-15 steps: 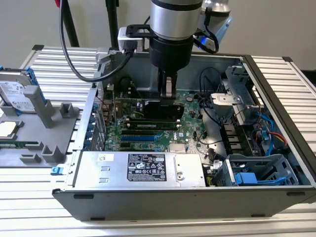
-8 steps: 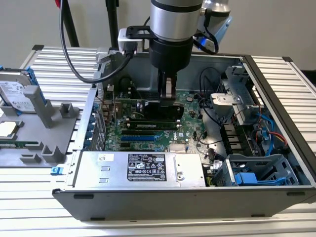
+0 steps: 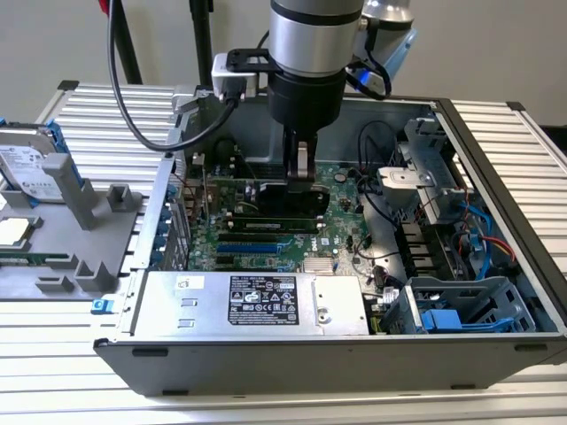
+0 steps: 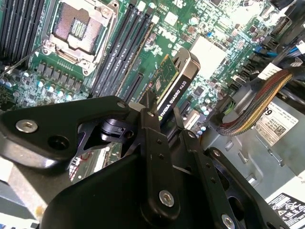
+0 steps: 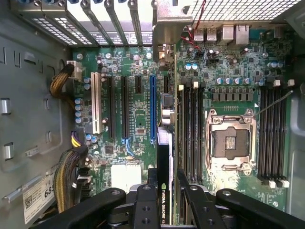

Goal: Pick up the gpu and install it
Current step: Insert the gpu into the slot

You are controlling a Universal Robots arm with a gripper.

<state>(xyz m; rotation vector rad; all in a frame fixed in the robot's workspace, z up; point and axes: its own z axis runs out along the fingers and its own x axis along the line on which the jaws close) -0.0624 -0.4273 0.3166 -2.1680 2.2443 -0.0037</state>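
Exterior view: set off the arm, raised, looking down into the open computer case from its power-supply side. Both wrist views: close above the motherboard, past the claw, sharing processor socket.

white print ran along the gpu edge; a black printed label sat on the power supply.

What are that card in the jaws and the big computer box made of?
The gpu, held edge-on between the jaws, looks like a green circuit board on one face with a matte black cover, probably plastic, on the other. In the first wrist view its end bracket looks like bare silver metal. The case seems to be dull grey sheet metal, going by its thin folded edges.
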